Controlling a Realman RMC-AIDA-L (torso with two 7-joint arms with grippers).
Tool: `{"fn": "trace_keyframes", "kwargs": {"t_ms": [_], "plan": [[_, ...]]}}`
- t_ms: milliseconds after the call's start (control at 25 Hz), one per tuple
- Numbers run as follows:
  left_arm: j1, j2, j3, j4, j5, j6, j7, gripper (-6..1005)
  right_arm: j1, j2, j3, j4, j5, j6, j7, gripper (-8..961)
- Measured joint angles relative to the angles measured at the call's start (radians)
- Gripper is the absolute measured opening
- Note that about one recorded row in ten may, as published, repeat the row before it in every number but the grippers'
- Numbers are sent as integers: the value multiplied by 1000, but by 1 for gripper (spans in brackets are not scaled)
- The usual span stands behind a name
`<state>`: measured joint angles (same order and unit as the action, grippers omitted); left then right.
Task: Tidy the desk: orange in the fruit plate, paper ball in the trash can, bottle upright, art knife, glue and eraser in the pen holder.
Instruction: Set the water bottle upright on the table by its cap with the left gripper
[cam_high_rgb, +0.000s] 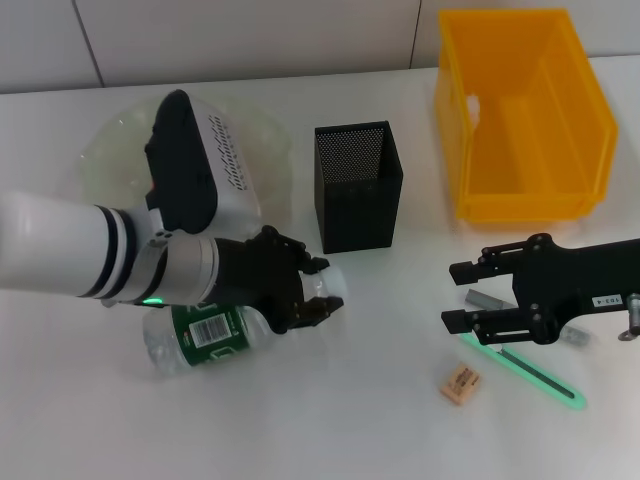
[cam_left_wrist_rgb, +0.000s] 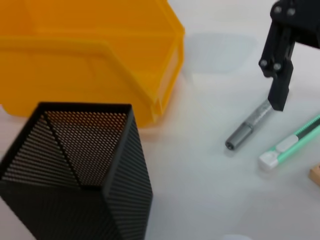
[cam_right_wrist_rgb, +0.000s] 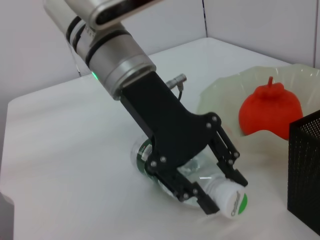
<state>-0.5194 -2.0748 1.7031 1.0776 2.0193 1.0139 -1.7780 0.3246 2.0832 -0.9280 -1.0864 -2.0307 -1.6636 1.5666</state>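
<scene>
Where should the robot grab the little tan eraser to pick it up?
Probably from straight above, pinching the two longer sides of the eraser. It is a small block lying flat on the desk, with bare space all around it, and the right claw hangs just above and behind it.

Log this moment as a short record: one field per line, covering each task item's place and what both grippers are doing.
orange: in the fruit plate
bottle: lying on its side on the desk
left gripper: fingers either side of the bottle's neck, near the cap
right gripper: open, above the glue
art knife: flat on the desk beside the glue
eraser: on the desk, near the knife
pen holder: upright, nothing visible inside
trash can: paper ball partly visible inside
</scene>
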Motion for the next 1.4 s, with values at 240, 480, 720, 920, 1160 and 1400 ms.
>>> {"fn": "trace_keyframes", "kwargs": {"t_ms": [240, 480, 720, 920, 1160, 1400], "plan": [[53, 3, -8, 82, 4, 11, -3, 436, -1, 0, 0, 0, 1, -1, 1, 617], [109, 5, -16, 169, 6, 13, -4, 436, -1, 0, 0, -1, 1, -2, 2, 617], [152, 6, -58, 236, 3, 36, -4, 435, 0, 0, 0, -1, 1, -3, 3, 617], [179, 5, -84, 266, -3, 39, -5, 435, 0, 0, 0, -1, 1, -3, 3, 617], [225, 5, -89, 328, -5, 39, -5, 435, 1, 0, 0, -1, 1, -4, 3, 617], [254, 6, -91, 375, -27, 41, -5, 435, 6, 0, 0, -1, 1, -2, 3, 617]]}}
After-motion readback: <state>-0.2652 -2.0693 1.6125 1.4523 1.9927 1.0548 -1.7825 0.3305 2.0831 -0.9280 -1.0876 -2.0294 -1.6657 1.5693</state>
